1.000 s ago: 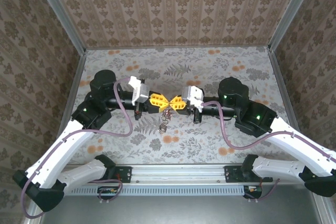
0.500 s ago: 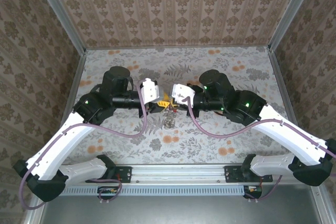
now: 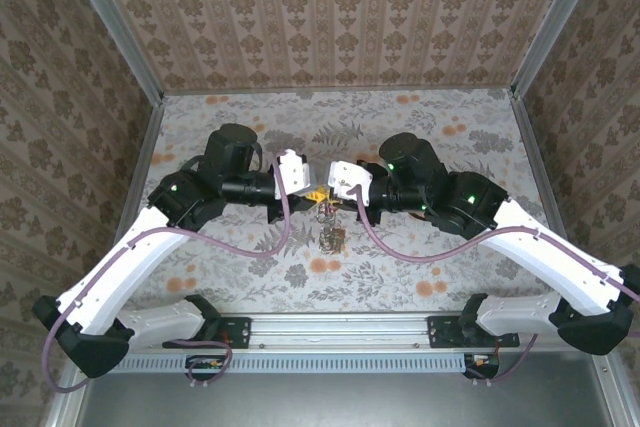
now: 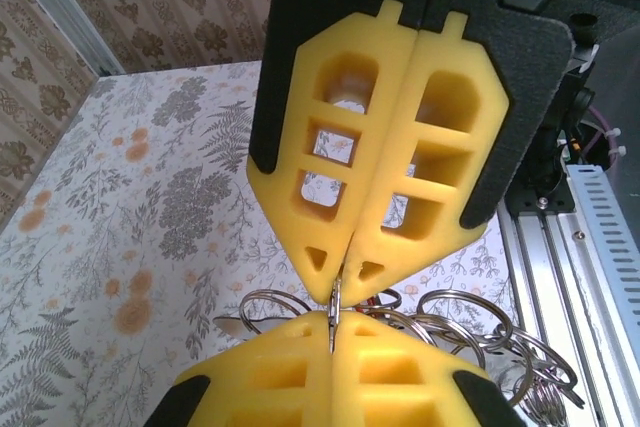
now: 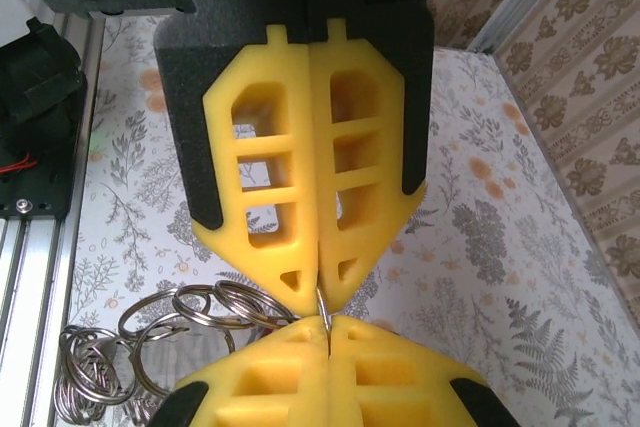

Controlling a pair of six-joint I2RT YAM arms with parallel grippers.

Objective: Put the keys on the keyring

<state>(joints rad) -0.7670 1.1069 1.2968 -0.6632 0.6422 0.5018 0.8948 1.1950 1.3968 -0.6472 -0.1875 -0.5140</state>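
My left claw (image 3: 312, 193) and my right claw (image 3: 330, 197) meet tip to tip over the middle of the floral bench (image 3: 430, 137), pointing straight at each other. Both are pressed together, with no gap at the seams.

In the left wrist view my left claw (image 4: 338, 287) (image 4: 332, 339) points down at the right claw, with the tips almost touching. A thin silvery wire, seen edge-on, runs from one seam into the other. The right wrist view shows the same thing: right claw (image 5: 320, 292) on top, left claw (image 5: 328, 337) below, and the metal sliver between them. So each claw is clamped on one ring of the keyring (image 3: 328, 231), which is a bunch of linked silvery split rings.

In the top view the rest of the bunch hangs straight below my claw tips. I cannot tell whether the low end reaches the bench.

From the left wrist the keyring (image 4: 455, 315) fans out just behind and to the right of the tips. From the right wrist the keyring (image 5: 205, 305) fans out to the left of the tips, with more linked rings trailing down at the lower left edge.
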